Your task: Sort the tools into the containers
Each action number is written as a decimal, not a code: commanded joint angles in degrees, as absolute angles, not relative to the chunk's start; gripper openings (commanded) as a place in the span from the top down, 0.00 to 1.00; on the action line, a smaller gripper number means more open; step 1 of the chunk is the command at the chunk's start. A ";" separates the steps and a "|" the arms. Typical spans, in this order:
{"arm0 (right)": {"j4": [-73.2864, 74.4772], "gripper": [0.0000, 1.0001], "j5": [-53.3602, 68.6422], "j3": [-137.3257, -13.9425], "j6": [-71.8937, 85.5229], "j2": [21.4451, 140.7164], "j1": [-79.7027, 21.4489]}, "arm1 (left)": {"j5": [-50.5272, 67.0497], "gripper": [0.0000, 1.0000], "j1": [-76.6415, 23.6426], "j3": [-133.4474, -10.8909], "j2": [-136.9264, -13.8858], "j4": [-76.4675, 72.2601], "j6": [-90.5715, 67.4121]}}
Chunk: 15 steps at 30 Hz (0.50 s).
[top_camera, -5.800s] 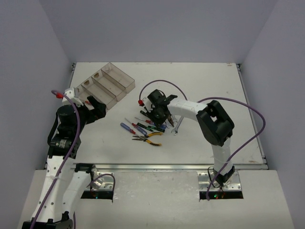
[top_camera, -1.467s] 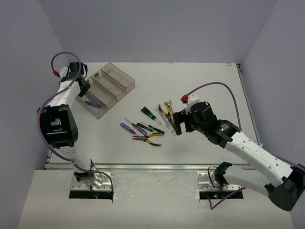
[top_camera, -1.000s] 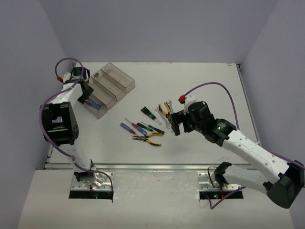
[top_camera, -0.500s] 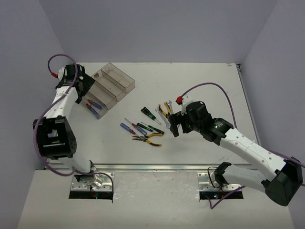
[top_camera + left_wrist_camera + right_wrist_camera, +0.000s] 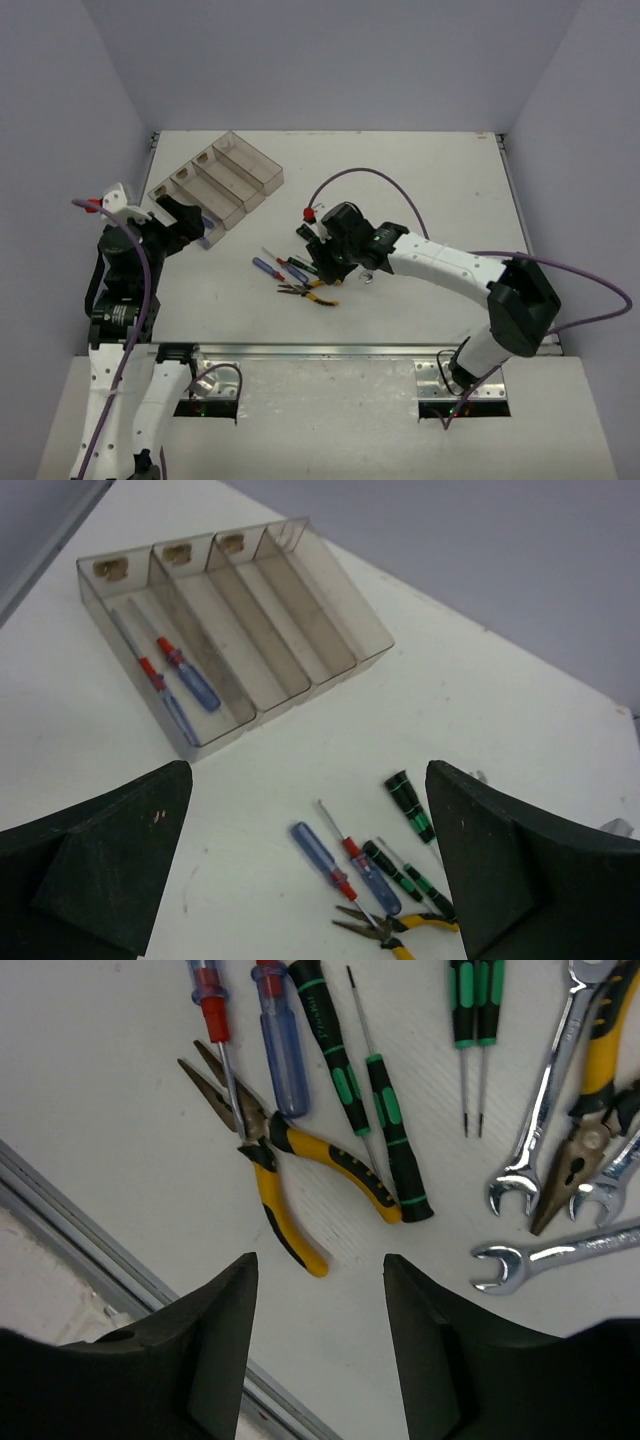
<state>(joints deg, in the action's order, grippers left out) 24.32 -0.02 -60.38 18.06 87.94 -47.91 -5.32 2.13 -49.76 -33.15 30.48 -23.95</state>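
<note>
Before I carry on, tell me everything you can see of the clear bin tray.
The clear bin tray is one thin-walled, see-through plastic piece of four long open-top compartments joined side by side. It lies flat and diagonal on the white table, far left. Small tan tabs mark at least three end walls. The end compartment on the left arm's side holds two blue-handled screwdrivers with red collars, lying lengthwise; the other three look empty.

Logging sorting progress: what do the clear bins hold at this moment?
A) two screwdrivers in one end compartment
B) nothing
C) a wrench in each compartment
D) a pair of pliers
A: the left wrist view shows two blue-handled screwdrivers lying in an end compartment of the bins, with the other three compartments empty.
</note>
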 commanded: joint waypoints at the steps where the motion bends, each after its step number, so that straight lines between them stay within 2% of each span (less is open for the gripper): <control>1: 24.42 0.48 -3.54 -70.32 16.17 97.11 -51.10 | -8.06 0.00 1.44 -45.38 -31.74 30.28 -22.15; 9: 28.57 0.52 -4.25 -83.46 14.23 114.48 -52.39 | -6.04 0.00 0.62 -44.29 -29.53 28.99 -22.14; 15: 31.05 0.57 -5.81 -90.25 13.51 121.50 -52.56 | -5.36 0.00 0.53 -44.12 -29.07 28.75 -22.06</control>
